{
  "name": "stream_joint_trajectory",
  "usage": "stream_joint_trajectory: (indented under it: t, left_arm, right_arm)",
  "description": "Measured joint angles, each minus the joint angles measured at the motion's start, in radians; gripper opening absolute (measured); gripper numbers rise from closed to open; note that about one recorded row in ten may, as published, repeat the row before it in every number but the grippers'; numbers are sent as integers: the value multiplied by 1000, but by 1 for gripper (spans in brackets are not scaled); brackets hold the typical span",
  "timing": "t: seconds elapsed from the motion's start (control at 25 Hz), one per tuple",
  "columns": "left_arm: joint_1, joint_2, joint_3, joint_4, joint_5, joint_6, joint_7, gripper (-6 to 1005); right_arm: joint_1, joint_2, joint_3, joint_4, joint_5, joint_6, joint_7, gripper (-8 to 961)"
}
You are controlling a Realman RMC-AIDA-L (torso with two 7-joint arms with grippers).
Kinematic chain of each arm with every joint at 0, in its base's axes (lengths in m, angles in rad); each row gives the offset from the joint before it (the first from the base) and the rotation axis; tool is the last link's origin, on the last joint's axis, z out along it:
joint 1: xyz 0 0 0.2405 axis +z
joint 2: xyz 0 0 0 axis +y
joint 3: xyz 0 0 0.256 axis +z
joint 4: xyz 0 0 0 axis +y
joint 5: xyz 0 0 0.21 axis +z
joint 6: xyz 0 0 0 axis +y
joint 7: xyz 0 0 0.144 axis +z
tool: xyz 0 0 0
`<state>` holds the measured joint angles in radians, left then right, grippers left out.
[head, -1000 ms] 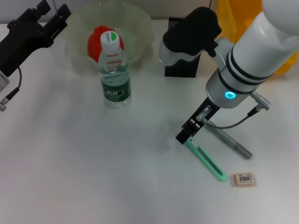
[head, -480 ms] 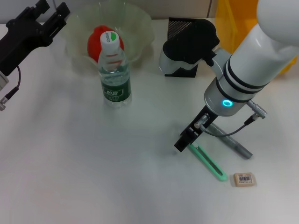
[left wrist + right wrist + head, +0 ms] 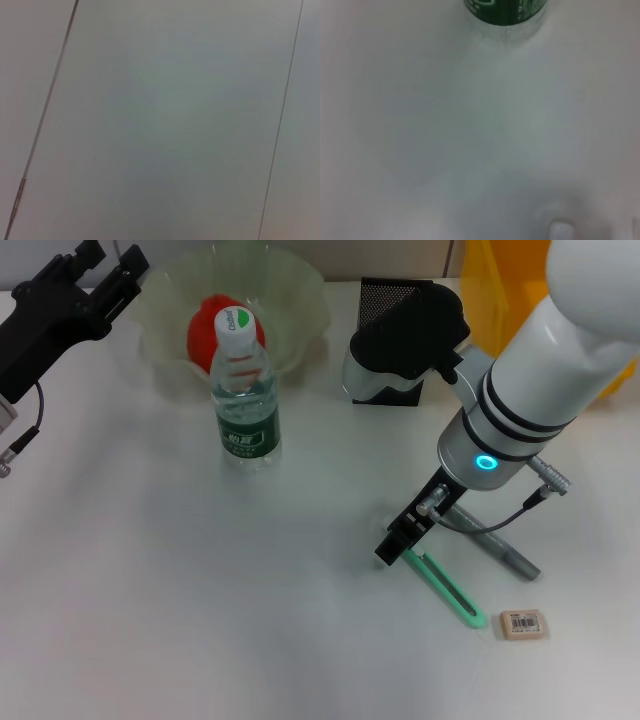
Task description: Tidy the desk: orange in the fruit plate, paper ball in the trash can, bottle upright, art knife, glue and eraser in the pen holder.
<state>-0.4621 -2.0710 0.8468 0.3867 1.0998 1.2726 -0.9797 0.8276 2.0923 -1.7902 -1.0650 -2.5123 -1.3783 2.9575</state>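
1. The right gripper (image 3: 397,541) is down at the table, right at the far end of the green art knife (image 3: 443,587), which lies flat and slants away toward the eraser (image 3: 523,624). From where I stand I can't tell whether its jaws are spread or clamped, nor whether they have the knife.
2. That knife looks like a thin, stiff plastic slider: light, flat on the table, with little height to catch. My guess is it wants pinching across its narrow width near the end, where the gripper is, and it may skid or pivot if touched off-centre.
3. A grey pen-like stick (image 3: 497,545), possibly the glue, lies just beside it, close enough to get nudged.
4. The black pen holder (image 3: 387,302) stands behind the arm; its opening looks narrow, so the knife should go in end-first.
5. The bottle (image 3: 243,392) already stands upright before the fruit plate (image 3: 300,290), with the orange (image 3: 203,328) inside.
6. The left gripper (image 3: 95,285) is parked at the far-left corner, jaws apart.
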Motion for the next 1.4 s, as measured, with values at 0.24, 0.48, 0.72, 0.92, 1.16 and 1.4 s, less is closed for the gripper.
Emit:
stream_joint_trajectory:
  t: [0.24,0.48,0.72,0.92,1.16,1.4]
  left_arm:
    - [3,1,0,0,0,1,1,630]
    - [4,0,0,0,0,2,2,629]
    - [7,0,0,0,-1,2,3,629]
    - [12,1,0,0,-11,3,5,629]
    - [17,2,0,1,-12,5,5,629]
    - [18,3,0,2,-15,6,6,629]
  right_arm:
    - [5,0,-11,1,-2,1,0,726]
    - [7,0,-13,0,-5,2,0,556]
    - [11,0,-12,18,-4,13,0,441]
    - [16,0,-12,32,-2,23,0,427]
    - [22,0,-12,34,-1,24,0,411]
    - [28,0,-11,46,1,24,0,394]
